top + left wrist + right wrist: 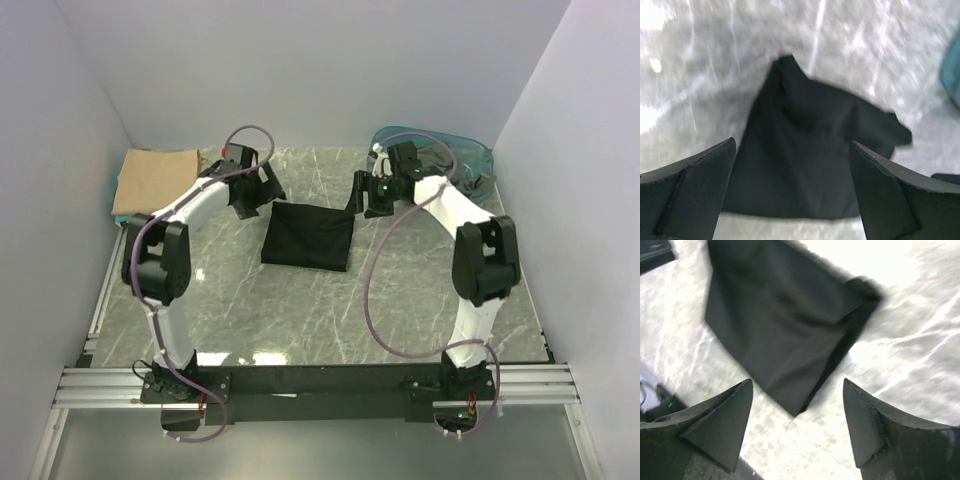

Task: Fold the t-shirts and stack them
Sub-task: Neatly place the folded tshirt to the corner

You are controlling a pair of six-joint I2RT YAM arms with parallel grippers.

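Observation:
A black t-shirt (308,236) lies folded into a rough square on the marble table (300,320), mid-table. My left gripper (262,192) hovers just off its back left corner, and my right gripper (362,195) off its back right corner. In the left wrist view the black t-shirt (810,165) lies flat below the open left gripper (792,144), with nothing between the fingers (695,185). The right wrist view has the black t-shirt (780,315) with one corner pointing toward the open right gripper (796,382), which holds nothing. A folded tan t-shirt (155,178) rests at the back left.
A translucent teal tub (470,150) with dark cloth in it stands at the back right, behind the right arm; its edge shows in the left wrist view (952,75). White walls close in three sides. A purple cable loops from each arm.

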